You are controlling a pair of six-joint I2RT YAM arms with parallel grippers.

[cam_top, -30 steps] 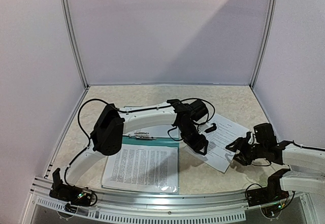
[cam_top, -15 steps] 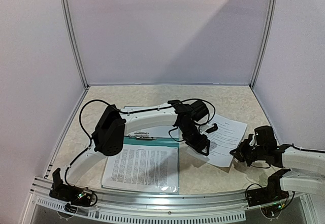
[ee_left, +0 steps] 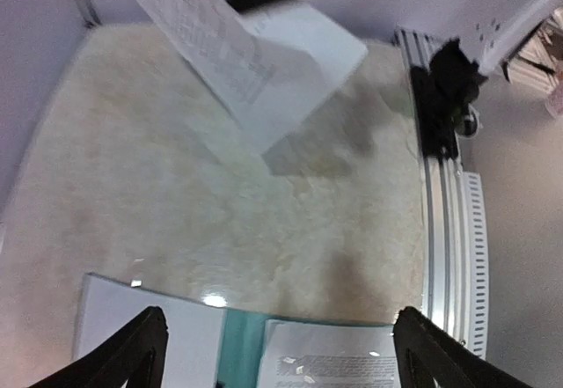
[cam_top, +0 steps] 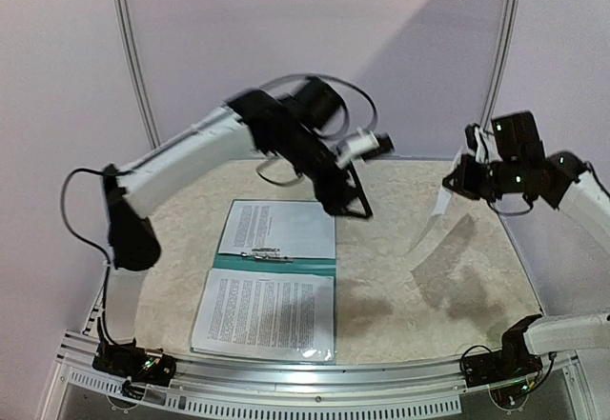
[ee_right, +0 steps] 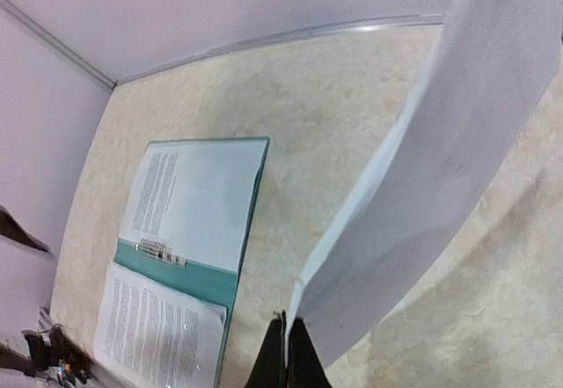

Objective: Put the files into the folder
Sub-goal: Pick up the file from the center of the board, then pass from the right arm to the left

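Observation:
The teal folder (cam_top: 286,265) lies open near the front edge, with its silver clip (cam_top: 266,256) on the middle strip. Printed files cover both halves: one sheet on the far half (cam_top: 278,227), a stack on the near half (cam_top: 267,313). My right gripper (cam_top: 465,180) is high at the right, shut on one edge of a single white sheet (cam_top: 431,227), which hangs curved above the table. In the right wrist view the gripper (ee_right: 287,353) pinches that sheet (ee_right: 431,177). My left gripper (cam_top: 353,206) is raised over the table's middle, open and empty (ee_left: 281,353).
The beige table (cam_top: 400,296) is closed in by pale walls at the back and both sides. An aluminium rail (cam_top: 315,377) with the arm bases runs along the front edge. The hanging sheet casts a shadow (cam_top: 453,272) on the right of the table.
The right gripper shut on the loose sheet's edge and lifted it off the table. The left gripper left that sheet, opened wider and swung up and back.

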